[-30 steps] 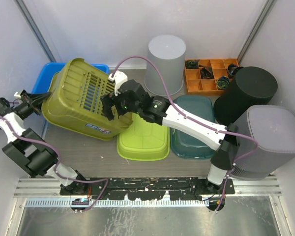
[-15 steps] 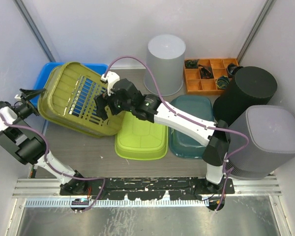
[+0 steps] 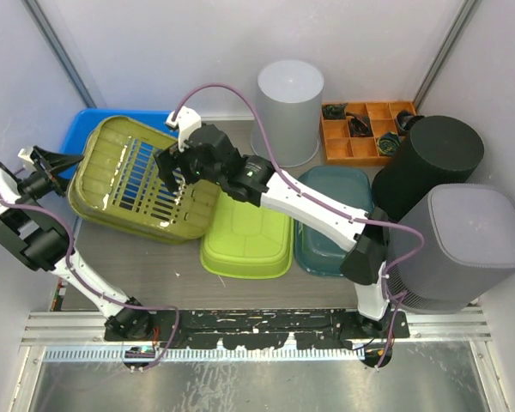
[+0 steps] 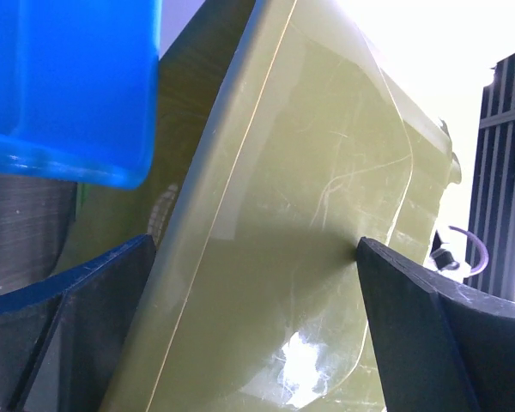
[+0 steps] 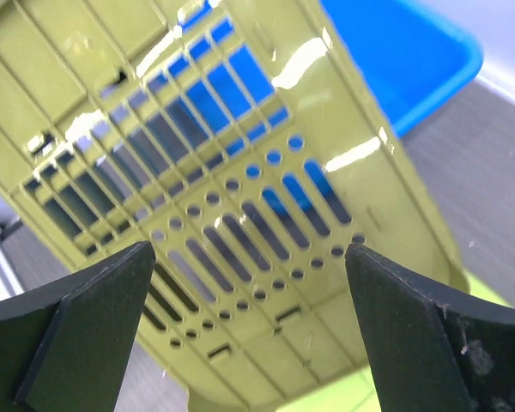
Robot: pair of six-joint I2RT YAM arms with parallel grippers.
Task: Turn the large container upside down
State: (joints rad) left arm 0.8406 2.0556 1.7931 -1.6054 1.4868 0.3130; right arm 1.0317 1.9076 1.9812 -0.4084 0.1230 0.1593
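Large container (image 3: pixel 142 180) is base-up at the left-back of the tabletop (image 3: pixel 154 275), but not flat: its far side rides on the blue bin (image 3: pixel 77 129) and its near-right corner seems to lap the lime tub (image 3: pixel 245 245). Left fingers (image 4: pixel 69 343) are spread wide either side of its left wall and grasp nothing. Right fingers (image 5: pixel 77 309) are likewise wide apart, over the slotted base w/ nothing btwn them. Flip looks approx done, so the step in hand is a clean let-go and retreat. Back the left fingers straight out along the wall, no sideways drag, or the rim may catch and tip it back. Lift the right fingers straight up, tips well out of the slots. Go slow: propped at a tilt, it could slide off the bin.
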